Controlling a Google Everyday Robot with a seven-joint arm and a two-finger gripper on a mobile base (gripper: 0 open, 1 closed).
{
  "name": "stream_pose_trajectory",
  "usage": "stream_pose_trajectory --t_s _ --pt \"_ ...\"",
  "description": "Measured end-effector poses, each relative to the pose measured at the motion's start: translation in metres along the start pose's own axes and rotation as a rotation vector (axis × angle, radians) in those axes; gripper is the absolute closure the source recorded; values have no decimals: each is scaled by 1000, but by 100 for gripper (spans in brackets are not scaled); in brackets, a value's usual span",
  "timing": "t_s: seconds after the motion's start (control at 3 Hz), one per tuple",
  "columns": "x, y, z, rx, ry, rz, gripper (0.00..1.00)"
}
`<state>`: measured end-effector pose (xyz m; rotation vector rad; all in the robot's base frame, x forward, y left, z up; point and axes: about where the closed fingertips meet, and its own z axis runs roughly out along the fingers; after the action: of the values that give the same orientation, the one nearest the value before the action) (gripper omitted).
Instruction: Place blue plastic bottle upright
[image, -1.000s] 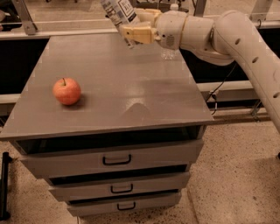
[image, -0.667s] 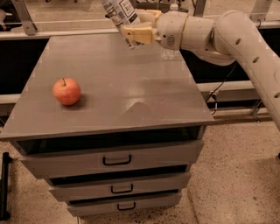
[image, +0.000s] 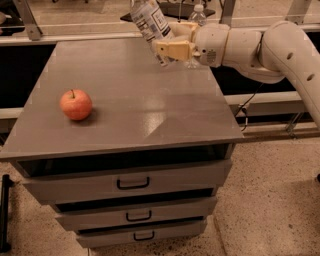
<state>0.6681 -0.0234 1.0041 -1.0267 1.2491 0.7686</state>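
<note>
The grey desk (image: 150, 120) filled most of the camera view, its top bare across the middle and three handled drawers (image: 132, 182) stacked below its front edge; it sat where it had a second earlier. The white arm (image: 280, 50) reached in from the right over the desk's far right corner, and compared with the earlier view it had shifted a little to the right and slightly lower. At its tip, the end effector (image: 162, 37) hung above the far edge of the desk, its tan fingers (image: 172, 49) clamped on the blue plastic bottle (image: 149, 19), one finger in front of the bottle and one behind. The bottle was held clear of the desk and was tilted, not upright: its upper end leaned left and ran out of the top of the view, while its narrower lower end pointed down and right, just past the front finger. Its pale label with dark print faced the camera. It had travelled with the end effector, at much the same lean as before. A second clear bottle (image: 199, 11) with a white cap stood just behind the end effector at the far right of the desk, mostly hidden by it. The red apple (image: 76, 104) rested on the desk's left side, well apart from the end effector and unmoved.
</note>
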Motion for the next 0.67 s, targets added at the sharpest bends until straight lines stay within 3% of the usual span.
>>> stream_pose_trajectory --t_s 0.67 --pt "18 3 -56 9 -70 39 100"
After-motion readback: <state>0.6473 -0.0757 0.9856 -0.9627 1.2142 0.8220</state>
